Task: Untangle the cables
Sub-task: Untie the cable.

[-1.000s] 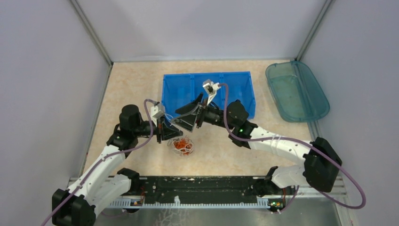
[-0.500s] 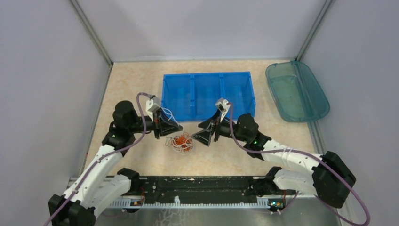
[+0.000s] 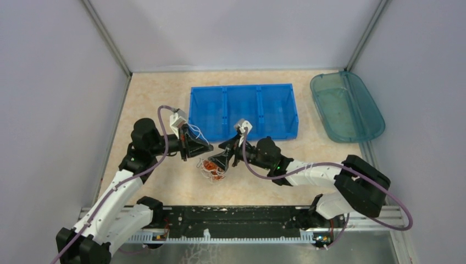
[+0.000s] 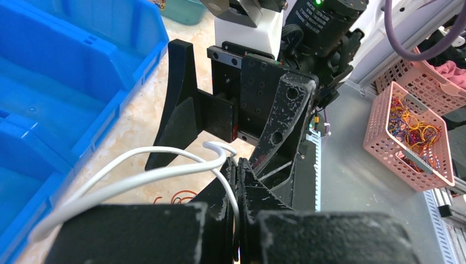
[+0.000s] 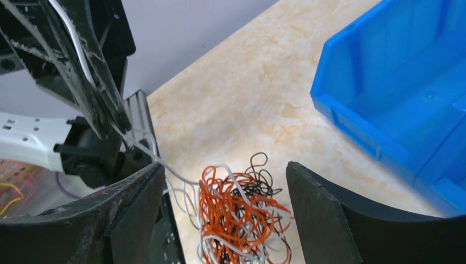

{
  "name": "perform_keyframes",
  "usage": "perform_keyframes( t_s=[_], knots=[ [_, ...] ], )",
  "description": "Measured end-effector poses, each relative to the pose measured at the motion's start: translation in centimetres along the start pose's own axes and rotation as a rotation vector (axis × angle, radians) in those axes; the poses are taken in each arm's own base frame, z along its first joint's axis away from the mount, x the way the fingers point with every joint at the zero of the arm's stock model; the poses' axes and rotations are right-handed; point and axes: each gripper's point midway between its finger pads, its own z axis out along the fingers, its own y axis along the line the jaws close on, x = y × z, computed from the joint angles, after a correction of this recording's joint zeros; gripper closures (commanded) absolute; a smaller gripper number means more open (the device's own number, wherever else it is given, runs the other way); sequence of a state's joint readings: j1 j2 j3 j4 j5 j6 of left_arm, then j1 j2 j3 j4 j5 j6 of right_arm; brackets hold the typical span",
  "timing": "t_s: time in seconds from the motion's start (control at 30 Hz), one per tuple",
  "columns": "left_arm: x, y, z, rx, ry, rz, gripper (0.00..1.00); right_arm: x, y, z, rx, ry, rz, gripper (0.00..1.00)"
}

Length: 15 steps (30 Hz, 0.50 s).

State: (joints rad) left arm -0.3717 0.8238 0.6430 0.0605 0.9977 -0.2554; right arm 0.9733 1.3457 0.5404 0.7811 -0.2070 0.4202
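Right gripper (image 5: 225, 166) has swung left and now stands with jaws wide, astride the tangled cables (image 5: 233, 220) on the desk (image 5: 247, 82) near the blue bin (image 5: 384, 93). Left gripper (image 4: 237, 170) is pinched tight on one white cable (image 4: 159, 175) that runs from the tangle.

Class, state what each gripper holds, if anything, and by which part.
The left gripper pinches a white cable at its looped bend. The right gripper, open over the tangle, holds nothing.
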Motion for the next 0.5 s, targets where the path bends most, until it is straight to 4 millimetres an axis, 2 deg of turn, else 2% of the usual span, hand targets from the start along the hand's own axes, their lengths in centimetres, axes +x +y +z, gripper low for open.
perform_keyframes(
  t_s=[0.1, 0.2, 0.33, 0.5],
  knots=[
    [-0.1, 0.2, 0.0, -0.016, -0.006, -0.003, 1.00, -0.4, 0.1, 0.9, 0.009, -0.032, -0.006, 0.20],
    [-0.3, 0.4, 0.0, -0.033, -0.015, 0.000, 1.00, -0.7, 0.1, 1.8, 0.041, -0.057, -0.015, 0.26],
    [-0.7, 0.4, 0.0, -0.044, -0.024, -0.007, 1.00, -1.1, -0.2, 3.4, 0.105, -0.084, -0.037, 0.26],
    [-2.1, 0.1, 0.0, -0.052, -0.049, -0.010, 1.00, 0.6, -1.5, 4.9, 0.203, -0.072, -0.091, 0.26]
  ],
)
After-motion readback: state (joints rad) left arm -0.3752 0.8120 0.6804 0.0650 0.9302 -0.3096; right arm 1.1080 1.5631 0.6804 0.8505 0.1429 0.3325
